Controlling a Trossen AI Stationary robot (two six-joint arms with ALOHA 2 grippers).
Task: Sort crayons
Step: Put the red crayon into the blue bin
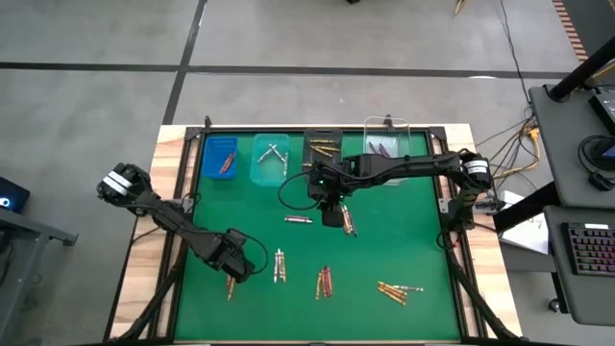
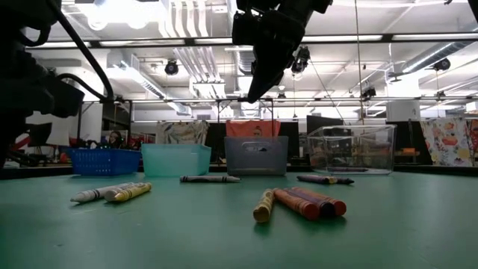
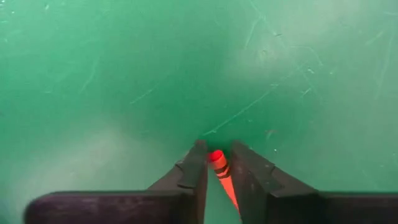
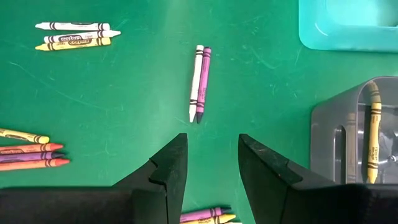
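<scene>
Green matting covers the counter (image 1: 384, 240), framed by wooden edges. Four bins stand in a row along its far edge: a blue bin (image 1: 220, 158) containing red crayons, a teal bin (image 1: 270, 159) containing silver-grey crayons, a dark grey bin (image 1: 323, 149) containing gold-orange crayons, and a clear bin (image 1: 387, 147) containing purple crayons.

The right gripper (image 1: 330, 213) hangs above the counter's centre with its jaws apart and nothing between them. A pair of crayons (image 4: 199, 83), one white-wrapped and one purple, lies on the mat ahead of it, well apart from its fingers.

The left gripper (image 1: 231, 272) is low at the near left of the counter. Its fingers (image 3: 189, 177) flank a red crayon (image 3: 219, 169) closely on both sides; contact cannot be confirmed.

Loose crayons remain on the mat: a group (image 1: 279, 264) just beside the left gripper, a mixed group (image 1: 324, 281) near the front centre, and a gold-orange group (image 1: 398, 289) at the near right.
</scene>
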